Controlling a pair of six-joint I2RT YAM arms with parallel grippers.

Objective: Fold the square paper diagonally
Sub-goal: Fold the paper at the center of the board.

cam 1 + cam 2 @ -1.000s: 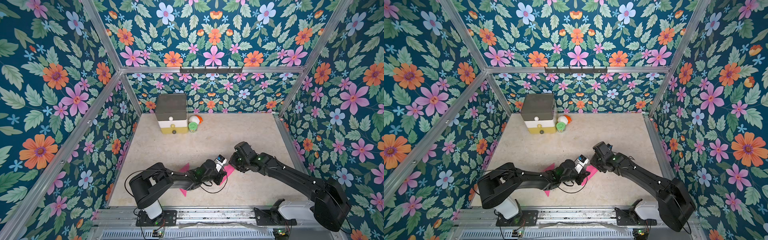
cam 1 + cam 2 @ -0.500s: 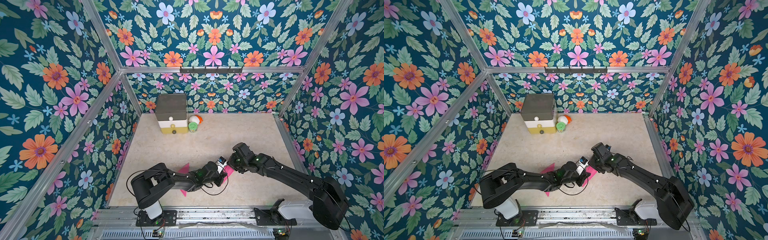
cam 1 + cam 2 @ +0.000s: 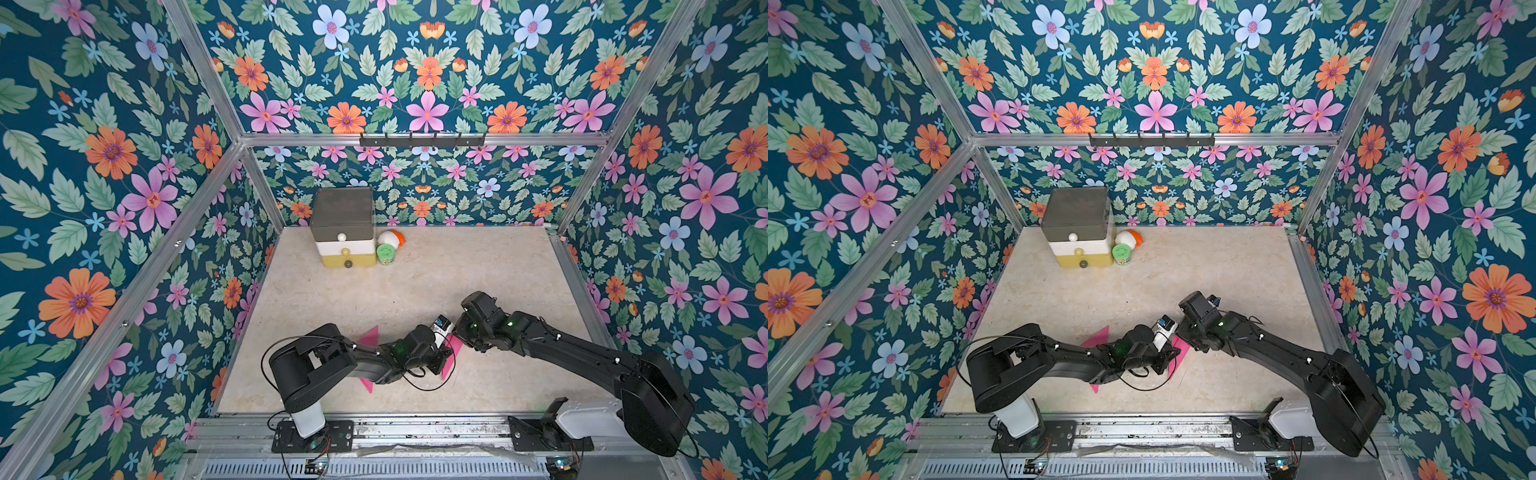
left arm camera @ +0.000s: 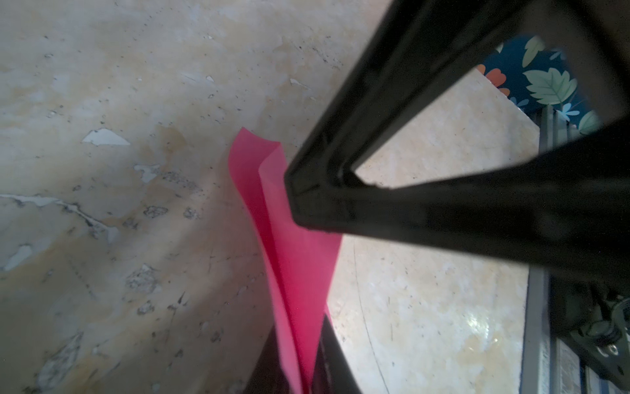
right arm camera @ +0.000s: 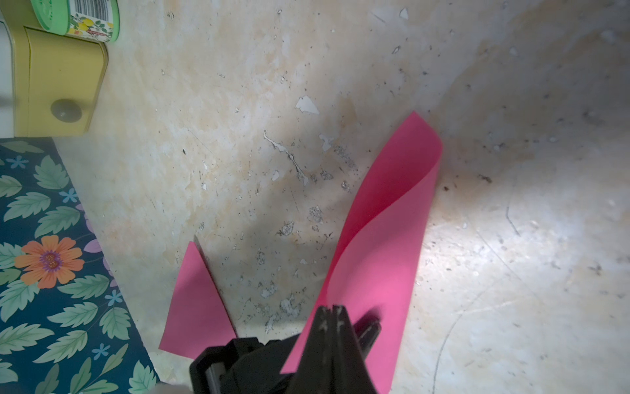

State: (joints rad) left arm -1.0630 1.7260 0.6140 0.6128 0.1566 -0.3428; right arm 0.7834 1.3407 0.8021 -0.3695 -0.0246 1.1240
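Paper [image 3: 454,348], pink, thin and matte, lies near the front of the table, under the spot where the two arms meet. Around everything stand walls [image 3: 104,166] printed with big orange, pink and blue flowers on teal, framed by dull aluminium bars. The table [image 3: 415,282] is a smooth beige slab with a marbled look, and both wrist views show it scuffed and flaking. The left arm [image 3: 353,361] and right arm [image 3: 561,345] are matte black, jointed and blocky, and reach inward from the front rail. At the back left stands a boxy drawer unit [image 3: 343,232]: smoky grey on top, then white, then mustard yellow, each tier with a round knob.

In the right wrist view the paper [image 5: 381,238] is partly lifted. One flat triangular corner rests on the table while the rest curls up in a soft, uncreased loop. The right gripper [image 5: 332,312] is closed tight, its tapered black fingers meeting on the raised flap. The left gripper [image 4: 298,337] has the doubled paper running between its dark fingers; whether they pinch it or stand loose around it I cannot tell. Just beside the drawers sit a short cylindrical can [image 3: 386,253] with a green lid and a rounded white-and-orange object [image 3: 392,237].
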